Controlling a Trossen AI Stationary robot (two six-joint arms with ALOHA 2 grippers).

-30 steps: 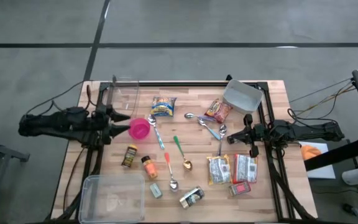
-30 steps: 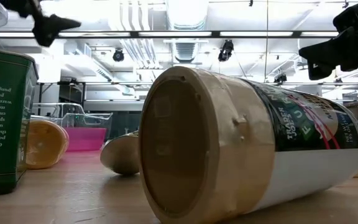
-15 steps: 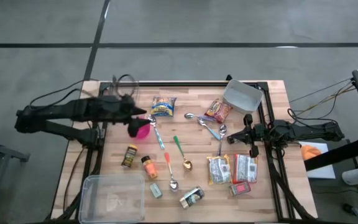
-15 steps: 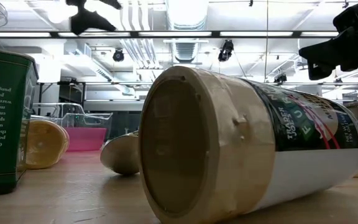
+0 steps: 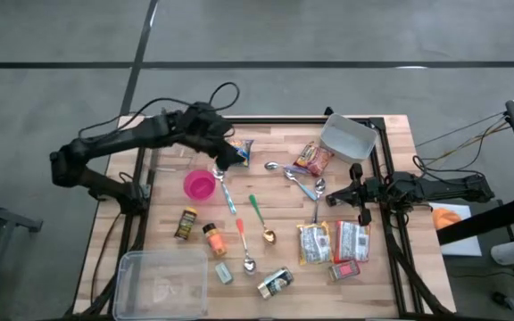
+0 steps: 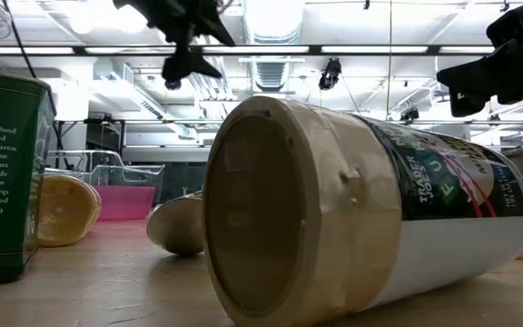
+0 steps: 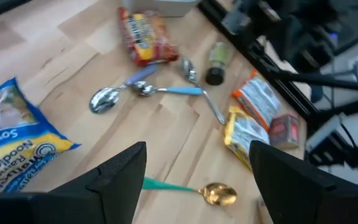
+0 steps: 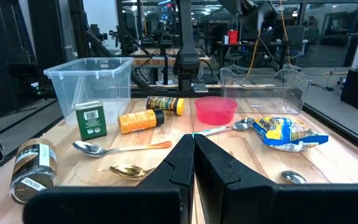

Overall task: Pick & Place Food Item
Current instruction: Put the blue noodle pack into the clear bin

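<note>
Blue-and-yellow noodle packet (image 5: 236,152) lay at the table's far edge near twelve o'clock, just beyond the pink bowl (image 5: 200,185). I read it as the likely food item. My left gripper (image 5: 227,153) hovered over its near-left end, fingers spread wide and holding nothing. In the left wrist view the packet (image 7: 14,138) sat off toward the ten o'clock side of the fingers, its long axis running slantwise across the planks. The right gripper (image 5: 358,193) waited pressed shut and empty at three o'clock, well apart, so the left arm was nearer. Wooden table (image 5: 391,143) carried scattered spoons and packets; the room beyond showed ceiling lights
</note>
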